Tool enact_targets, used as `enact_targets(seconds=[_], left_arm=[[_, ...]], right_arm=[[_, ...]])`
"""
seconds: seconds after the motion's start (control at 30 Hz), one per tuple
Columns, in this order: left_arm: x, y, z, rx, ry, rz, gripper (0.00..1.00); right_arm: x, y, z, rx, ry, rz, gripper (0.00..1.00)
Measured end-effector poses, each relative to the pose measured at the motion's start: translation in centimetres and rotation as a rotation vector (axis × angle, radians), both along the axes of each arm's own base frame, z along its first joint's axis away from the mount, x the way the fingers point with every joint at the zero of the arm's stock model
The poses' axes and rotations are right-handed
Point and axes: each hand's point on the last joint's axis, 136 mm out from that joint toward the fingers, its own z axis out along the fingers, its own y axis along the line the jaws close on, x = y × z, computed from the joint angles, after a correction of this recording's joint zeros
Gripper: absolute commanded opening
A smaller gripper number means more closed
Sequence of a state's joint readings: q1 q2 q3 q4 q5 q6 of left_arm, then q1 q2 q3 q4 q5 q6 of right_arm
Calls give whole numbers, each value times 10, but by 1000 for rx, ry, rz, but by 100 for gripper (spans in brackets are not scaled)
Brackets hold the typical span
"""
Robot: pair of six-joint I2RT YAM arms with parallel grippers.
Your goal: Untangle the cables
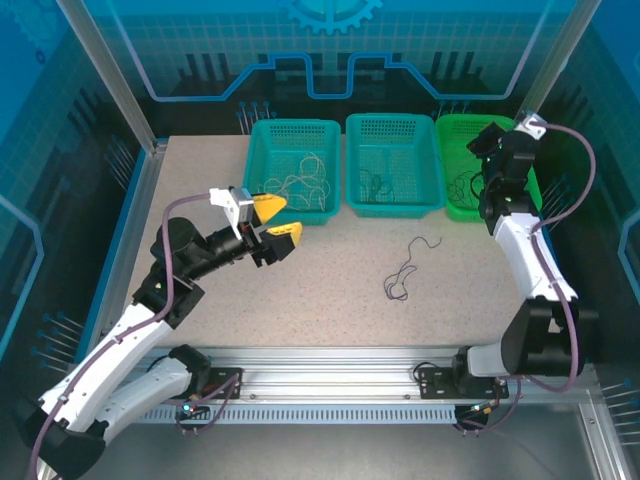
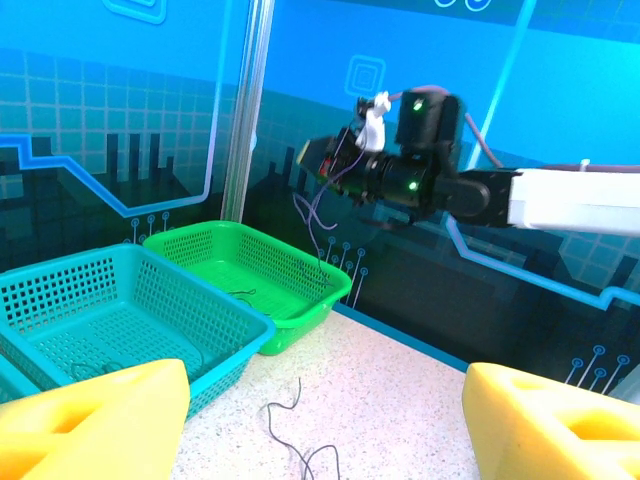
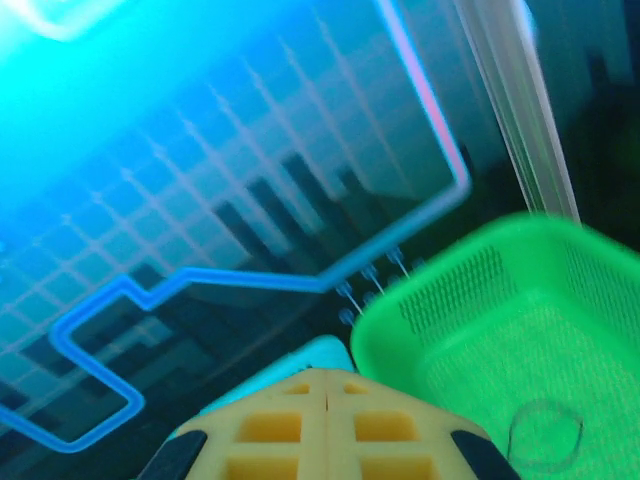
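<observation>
Top external: strand drop-off.
R gripper clamps purplish cable over green basket, prob for my drop; L gripper gapes empty well left of it, free.

- Table top: matt, finely speckled, stone-look surface.
- Teal basket at 11 o'clock, teal basket at 12 o'clock, green basket at 1 o'clock: perforated moulded plastic with a slight sheen.
- Rail at 6 o'clock: bare extruded metal, satin finish.
- Arm shells: smooth, glossy white plastic.
- Fingers of the left gripper: matt yellow plastic.
- Right gripper: the same yellow material, moulded in a waffle grid.
- Purple cable strand hanging from the right gripper: thin, smooth-sheathed wire.
- Dark cable on the table: likewise thin and smooth-sheathed.
</observation>
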State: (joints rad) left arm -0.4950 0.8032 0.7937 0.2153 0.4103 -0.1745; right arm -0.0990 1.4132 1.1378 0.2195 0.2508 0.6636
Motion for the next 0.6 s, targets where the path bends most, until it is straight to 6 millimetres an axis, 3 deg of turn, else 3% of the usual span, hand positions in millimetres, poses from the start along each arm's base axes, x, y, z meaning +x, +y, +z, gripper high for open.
enact_targets(seconds=[0.2,0.3,0.43,0.6], left_arm=[[-1,-1,0,0,2,-8,75],[-1,-1,0,0,2,-9,75],[-2,-2,0,0,3,-15,75],[-3,-3,0,0,3,-17,76]], right_arm=[[40,-20,-97,216,136,12,0],[63,-33,-128,335,171,43,0],[82,-51,-141,467,167,41,0],[99,-67,-127,518,173,-13,0]])
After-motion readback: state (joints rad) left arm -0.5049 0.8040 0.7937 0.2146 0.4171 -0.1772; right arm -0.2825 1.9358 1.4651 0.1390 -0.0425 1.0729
